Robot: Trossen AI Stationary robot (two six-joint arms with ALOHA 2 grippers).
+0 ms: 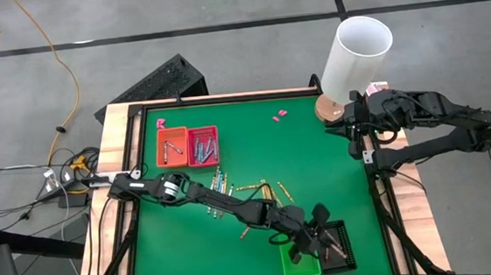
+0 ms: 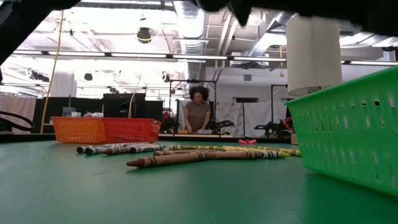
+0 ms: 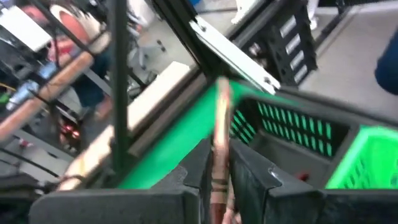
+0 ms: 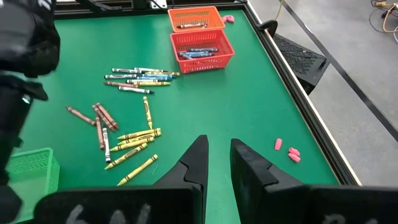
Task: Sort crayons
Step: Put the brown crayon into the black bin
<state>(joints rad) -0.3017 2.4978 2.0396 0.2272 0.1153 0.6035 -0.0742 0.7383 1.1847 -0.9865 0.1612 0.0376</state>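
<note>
We find the green surface [image 1: 318, 162] filling the middle of the high view, framed by a dark rail. The left arm reaches diagonally from the left edge to the lower right of that view; the right arm waits at the right edge beside a white cylinder [image 1: 355, 51], off the working area.

At upper left stand an orange tray [image 1: 173, 148] and a red tray [image 1: 203, 146], touching side by side, each already holding some crayons. At lower right a green tray [image 1: 292, 266] and a black tray [image 1: 342, 244] sit side by side.

The left gripper [image 1: 317, 237] hangs over the seam between those two trays. In the left wrist view its fingers [image 3: 249, 177] pinch a brown-red crayon [image 3: 220, 134], whose long axis runs straight out along the fingers, tip pointing toward the black tray's wall. We judge the release to turn on this: the black tray lies directly beyond the tip, the green one just beside it, so a slight sideways error drops the stick in the wrong tray.

The right gripper [image 4: 216, 163] shows its fingers spread, holding nothing.

The loose crayons [image 4: 127, 118] lie scattered at the centre of the surface, yellow, brown-red and grey-blue mixed, between the two tray pairs and nearer the left arm. A few pink scraps [image 1: 280, 115] lie toward the top.
</note>
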